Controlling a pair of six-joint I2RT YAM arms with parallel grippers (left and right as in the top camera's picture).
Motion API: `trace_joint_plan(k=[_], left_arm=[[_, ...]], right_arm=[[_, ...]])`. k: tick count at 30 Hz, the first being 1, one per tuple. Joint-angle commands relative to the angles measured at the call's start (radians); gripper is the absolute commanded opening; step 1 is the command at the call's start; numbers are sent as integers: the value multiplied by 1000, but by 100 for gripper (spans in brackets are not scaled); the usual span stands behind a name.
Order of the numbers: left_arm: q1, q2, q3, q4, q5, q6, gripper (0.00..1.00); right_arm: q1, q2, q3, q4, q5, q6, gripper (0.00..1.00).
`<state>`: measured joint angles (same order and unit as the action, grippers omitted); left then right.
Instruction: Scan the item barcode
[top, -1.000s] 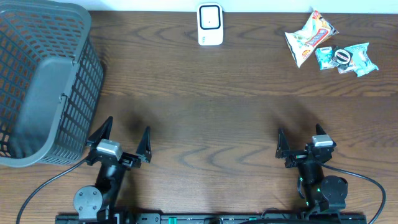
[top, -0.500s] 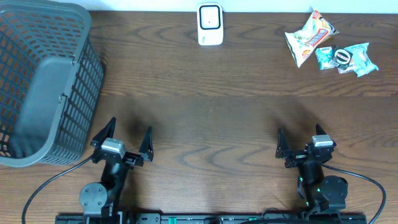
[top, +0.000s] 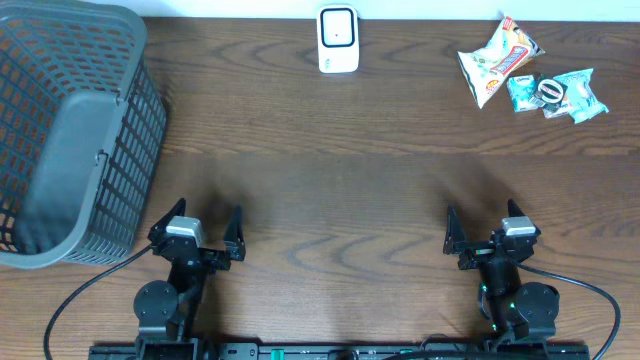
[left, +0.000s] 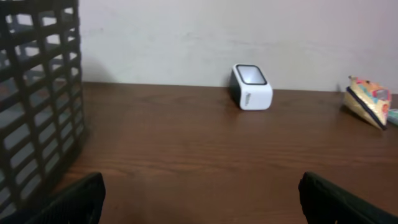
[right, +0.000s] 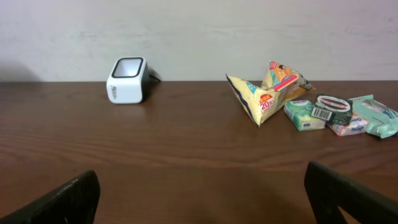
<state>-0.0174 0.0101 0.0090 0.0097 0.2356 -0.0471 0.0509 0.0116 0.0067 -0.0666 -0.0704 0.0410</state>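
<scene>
Wooden table seen from above. At the far right corner, well apart from both end effectors: orange-and-white snack packet, with teal packets just beside it on the right and a small dark box with a barcode label lying on them. At the far edge, centre: white scanner. At the near edge: left gripper and right gripper, fingers spread wide, holding nothing, pointed toward the far wall. Packets nearer the right gripper, ahead and to its right. Left of the left gripper: grey mesh basket.
</scene>
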Motion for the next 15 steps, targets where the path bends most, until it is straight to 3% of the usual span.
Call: trace_joint_plan(k=[1, 15], left_arm=[[-6, -8, -5, -62, -20, 14, 98], [-6, -8, -5, -64, -20, 42, 98]], right_arm=[[-4, -7, -1, -5, 8, 10, 99], [-4, -7, -1, -5, 8, 10, 99]])
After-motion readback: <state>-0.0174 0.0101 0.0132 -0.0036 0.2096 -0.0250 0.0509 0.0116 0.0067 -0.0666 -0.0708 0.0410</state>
